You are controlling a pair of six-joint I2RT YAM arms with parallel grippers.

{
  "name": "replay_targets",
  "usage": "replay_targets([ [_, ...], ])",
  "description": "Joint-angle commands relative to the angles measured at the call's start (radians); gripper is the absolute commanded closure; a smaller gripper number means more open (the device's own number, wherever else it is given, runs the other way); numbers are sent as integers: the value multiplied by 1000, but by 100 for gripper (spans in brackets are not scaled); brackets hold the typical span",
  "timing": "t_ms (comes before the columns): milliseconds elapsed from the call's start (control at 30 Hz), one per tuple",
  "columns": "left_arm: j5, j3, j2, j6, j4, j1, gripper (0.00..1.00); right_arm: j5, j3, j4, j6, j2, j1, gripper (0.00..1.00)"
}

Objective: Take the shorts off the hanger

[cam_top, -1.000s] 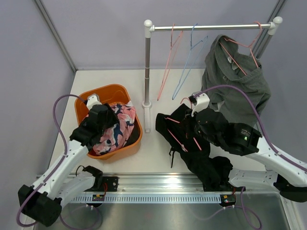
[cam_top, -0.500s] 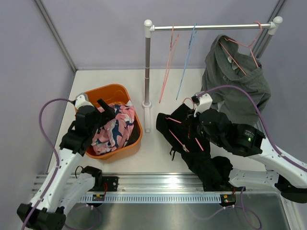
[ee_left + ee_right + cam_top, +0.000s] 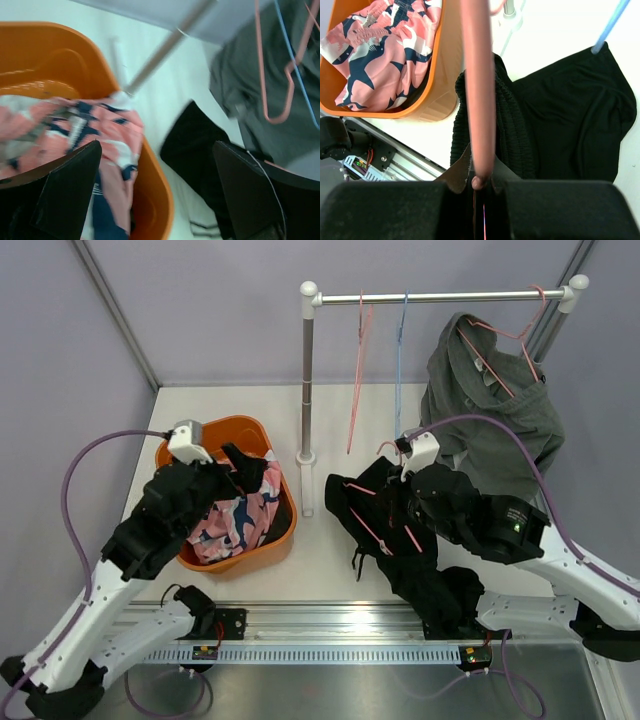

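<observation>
The black shorts (image 3: 400, 540) hang above the table, still threaded on a pink hanger (image 3: 477, 100). My right gripper (image 3: 481, 182) is shut on that hanger's bar, and in the top view it (image 3: 400, 508) sits over the black cloth. The pink printed shorts (image 3: 235, 520) lie in the orange basket (image 3: 215, 425). My left gripper (image 3: 245, 468) hovers open above the basket's right rim (image 3: 155, 200), nothing between its fingers (image 3: 65, 195). The grey shorts (image 3: 490, 410) hang on another pink hanger (image 3: 500, 350) at the right end of the rail.
A rail on a white post (image 3: 307, 390) stands behind the table's middle. An empty pink hanger (image 3: 357, 380) and an empty blue hanger (image 3: 399, 370) hang from it. Grey walls close in the left, back and right sides.
My left gripper opened, let go of the pink printed shorts in the basket and rose above it. The two empty hangers swung back to vertical. The right arm barely moved.
</observation>
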Motion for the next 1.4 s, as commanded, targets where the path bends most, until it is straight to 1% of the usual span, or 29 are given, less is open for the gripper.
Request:
replay_targets([
  [0,-122,47,76,6,40,-176,1,33,68,44,-8,16,11,100],
  [33,-145,49,96,-1,47,-264,1,33,73,44,-8,20,11,100],
  [100,-213,57,136,-9,81,-352,1,35,78,43,-8,30,9,100],
  [133,-233,60,179,-14,93,-424,1,35,81,41,-6,32,9,100],
  [167,-266,64,199,-15,113,-452,1,35,82,41,-6,33,9,100],
  [233,-279,81,236,-17,132,-512,1,36,87,35,-5,38,9,100],
  [433,-291,132,359,-3,193,-595,1,39,93,24,0,43,11,100],
  [633,-293,142,429,-6,225,-623,1,41,93,21,3,47,9,100],
  [733,-296,142,455,-18,219,-623,5,41,96,17,3,46,9,100],
  [767,-302,142,460,-21,210,-623,10,44,96,14,2,43,11,100],
  [867,-323,136,469,-34,202,-621,15,50,105,8,0,33,9,100],
  [967,-329,133,477,-32,210,-621,23,51,116,0,-1,29,9,100],
  [1000,-333,135,478,-29,212,-623,30,50,119,-2,-1,29,9,100],
  [1067,-337,139,495,-23,216,-621,37,48,119,-2,-1,27,11,100],
  [1100,-339,148,501,-14,215,-621,42,47,118,-3,0,26,9,100],
  [1133,-345,155,509,-12,210,-621,54,45,118,-3,-1,24,11,100],
  [1200,-352,162,529,0,207,-620,66,45,116,-8,2,18,9,100],
  [1233,-357,168,534,2,207,-618,76,45,115,-9,2,13,9,100],
  [1300,-360,175,544,8,206,-606,86,45,113,-14,2,1,9,100],
  [1333,-363,179,546,8,203,-597,94,44,113,-14,3,-3,11,100],
  [1367,-366,181,544,6,199,-578,97,38,110,-17,5,-11,9,100],
])
